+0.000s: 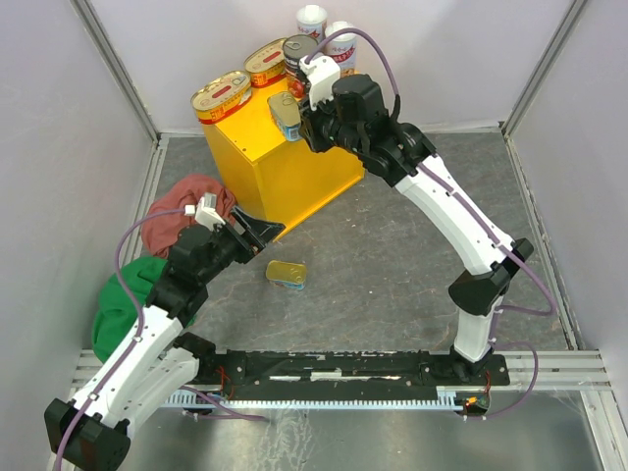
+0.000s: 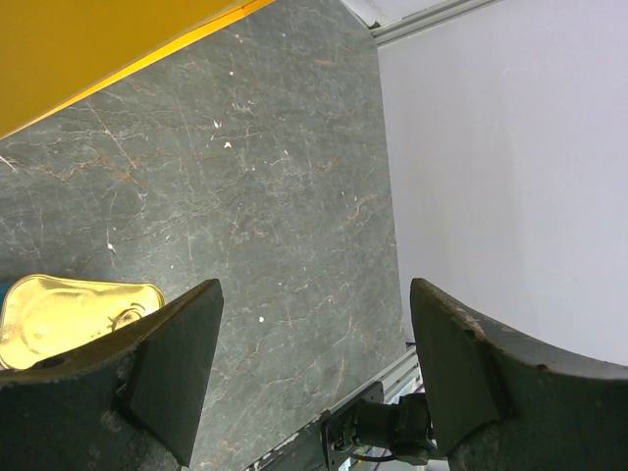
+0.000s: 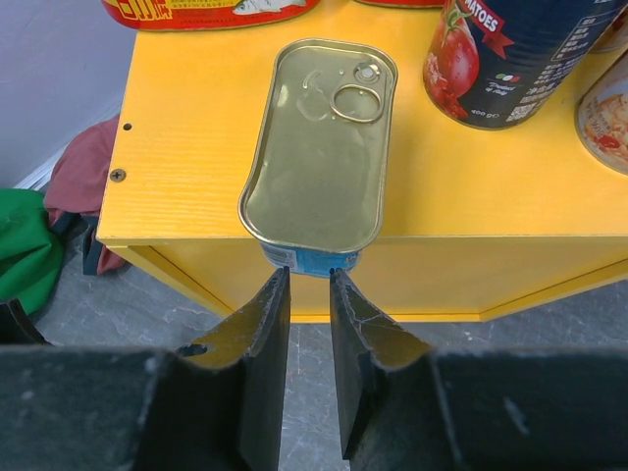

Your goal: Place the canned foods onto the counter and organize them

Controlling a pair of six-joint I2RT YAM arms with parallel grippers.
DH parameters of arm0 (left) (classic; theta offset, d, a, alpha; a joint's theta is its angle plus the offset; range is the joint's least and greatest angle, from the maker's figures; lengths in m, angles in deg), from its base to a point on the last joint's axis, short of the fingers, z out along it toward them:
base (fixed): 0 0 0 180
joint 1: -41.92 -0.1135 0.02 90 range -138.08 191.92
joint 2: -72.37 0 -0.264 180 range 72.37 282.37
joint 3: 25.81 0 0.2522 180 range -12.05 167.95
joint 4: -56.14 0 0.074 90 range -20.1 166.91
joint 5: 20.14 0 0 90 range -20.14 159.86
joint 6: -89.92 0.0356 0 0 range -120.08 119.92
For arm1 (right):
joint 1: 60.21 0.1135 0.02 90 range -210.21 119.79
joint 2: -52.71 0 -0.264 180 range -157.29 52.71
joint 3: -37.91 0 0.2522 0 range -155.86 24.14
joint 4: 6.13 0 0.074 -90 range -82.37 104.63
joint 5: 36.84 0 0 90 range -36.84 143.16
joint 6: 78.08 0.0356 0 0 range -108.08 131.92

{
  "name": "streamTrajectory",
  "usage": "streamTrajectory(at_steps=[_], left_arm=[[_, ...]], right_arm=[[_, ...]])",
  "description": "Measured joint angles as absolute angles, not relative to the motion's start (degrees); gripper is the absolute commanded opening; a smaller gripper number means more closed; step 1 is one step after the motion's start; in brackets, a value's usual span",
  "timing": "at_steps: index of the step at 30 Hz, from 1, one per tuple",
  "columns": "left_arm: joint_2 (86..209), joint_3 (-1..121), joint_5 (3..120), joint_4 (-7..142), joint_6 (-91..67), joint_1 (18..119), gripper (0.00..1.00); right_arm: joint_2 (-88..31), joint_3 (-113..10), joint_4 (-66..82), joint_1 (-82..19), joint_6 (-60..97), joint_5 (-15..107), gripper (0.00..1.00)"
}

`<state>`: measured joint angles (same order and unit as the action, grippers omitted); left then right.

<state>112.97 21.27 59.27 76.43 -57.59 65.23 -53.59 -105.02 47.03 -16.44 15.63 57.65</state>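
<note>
We see R end effector (image 3: 310,285) closed, tips at near end of rect. gold pull-tab tin (image 3: 319,137), blue-sided, overhanging yellow counter (image 3: 186,128) front edge. L end effector (image 2: 314,294) open over grey floor (image 2: 294,177).

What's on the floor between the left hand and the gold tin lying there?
Nothing. Only bare grey floor lies between the left hand and the gold tin, which sit close together. The top view shows it best.
</note>
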Motion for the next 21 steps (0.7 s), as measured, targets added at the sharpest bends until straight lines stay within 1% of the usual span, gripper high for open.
streamTrajectory(at_steps=[21], left_arm=[[113.21, 21.27, 59.24, 77.02, -57.59, 65.23, 0.83]], right_arm=[[-60.76, -112.25, 47.6, -16.48, 15.71, 59.4, 0.31]])
